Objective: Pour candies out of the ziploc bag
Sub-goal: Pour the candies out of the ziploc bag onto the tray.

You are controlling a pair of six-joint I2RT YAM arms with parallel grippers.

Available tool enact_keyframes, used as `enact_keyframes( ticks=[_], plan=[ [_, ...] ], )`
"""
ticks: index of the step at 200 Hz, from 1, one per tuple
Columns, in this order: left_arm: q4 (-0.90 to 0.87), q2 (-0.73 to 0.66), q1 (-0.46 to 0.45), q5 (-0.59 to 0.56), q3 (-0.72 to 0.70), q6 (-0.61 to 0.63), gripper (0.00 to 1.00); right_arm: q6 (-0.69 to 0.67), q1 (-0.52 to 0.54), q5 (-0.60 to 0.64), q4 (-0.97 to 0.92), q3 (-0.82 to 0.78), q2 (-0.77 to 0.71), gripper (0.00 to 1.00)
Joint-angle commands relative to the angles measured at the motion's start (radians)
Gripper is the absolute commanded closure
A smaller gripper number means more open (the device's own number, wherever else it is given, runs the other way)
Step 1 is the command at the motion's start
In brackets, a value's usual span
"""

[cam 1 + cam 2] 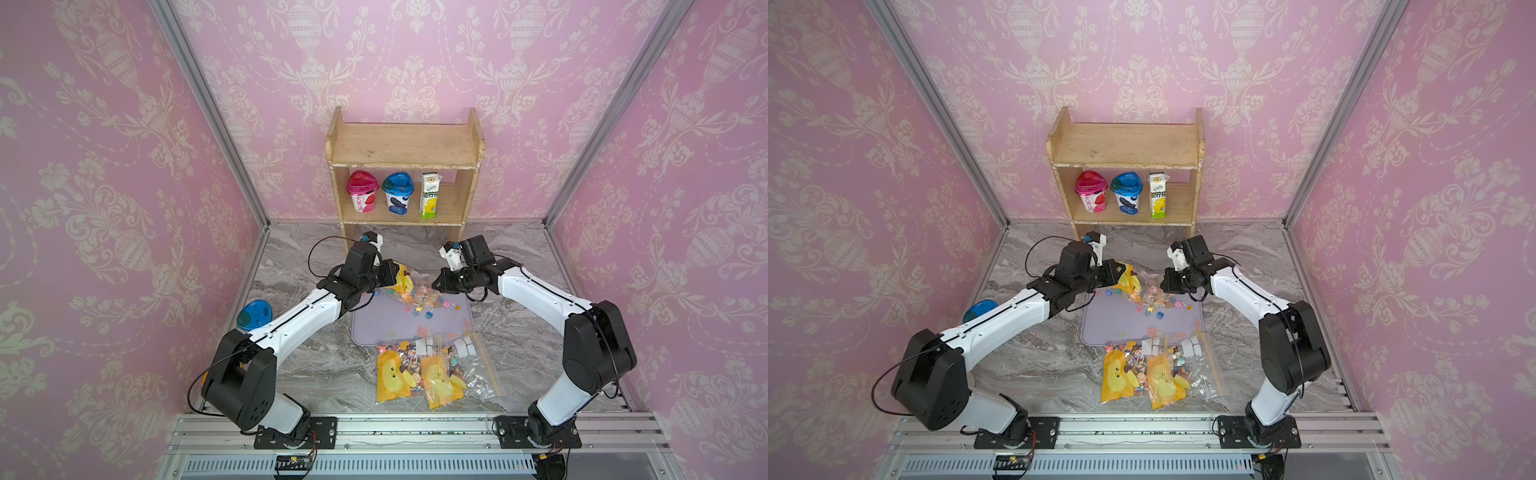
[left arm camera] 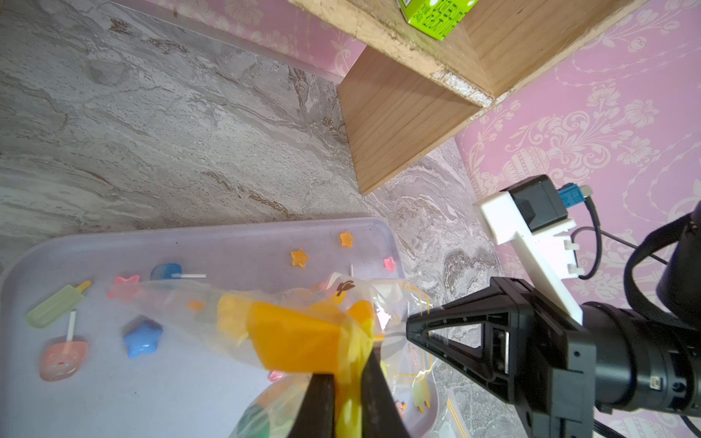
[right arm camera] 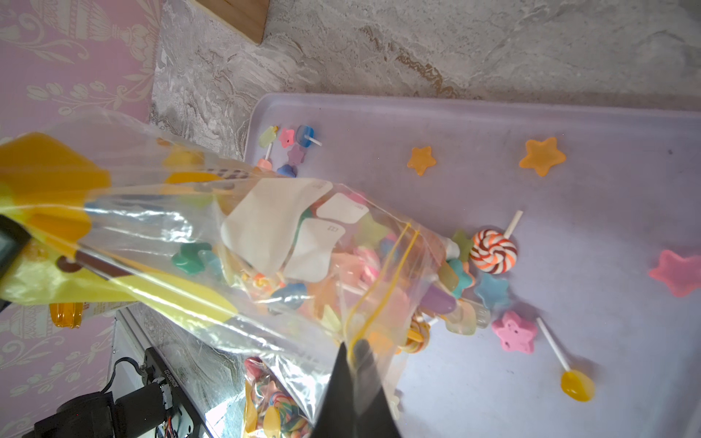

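The pour is part done. The ziploc bag (image 1: 419,293) is slung between the two arms above the lavender tray (image 1: 399,328), with its yellow printed bottom raised and its mouth tipped down toward the tray. The left hand (image 2: 347,383) is almost closed, pinching the yellow bottom end. The right hand (image 3: 352,352) is fully closed on the clear edge at the yellow zip line. Some candies (image 3: 493,251), stars and lollipops, lie scattered on the tray, but a thick clump sits inside near the mouth. The next move probably calls for lifting the bottom end higher or giving a small shake, with the mouth held over the tray so nothing rolls onto the worktop (image 1: 311,374). The white labels on the bag carry print too small to read. On the shelf (image 1: 405,145), the pink cup (image 1: 363,197), blue cup (image 1: 397,194) and carton (image 1: 430,195) show Chinese characters I cannot read with confidence.
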Motion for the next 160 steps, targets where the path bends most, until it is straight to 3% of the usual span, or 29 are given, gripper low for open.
enact_keyframes(
  ticks=[1, 160],
  plan=[
    [0.076, -0.043, 0.019, -0.033, 0.022, 0.006, 1.00, -0.003, -0.008, 0.043, -0.041, -0.022, -0.043, 1.00],
    [0.078, -0.030, 0.017, -0.030, 0.041, 0.010, 1.00, -0.025, -0.008, 0.069, -0.070, -0.027, -0.060, 1.00]
  ],
)
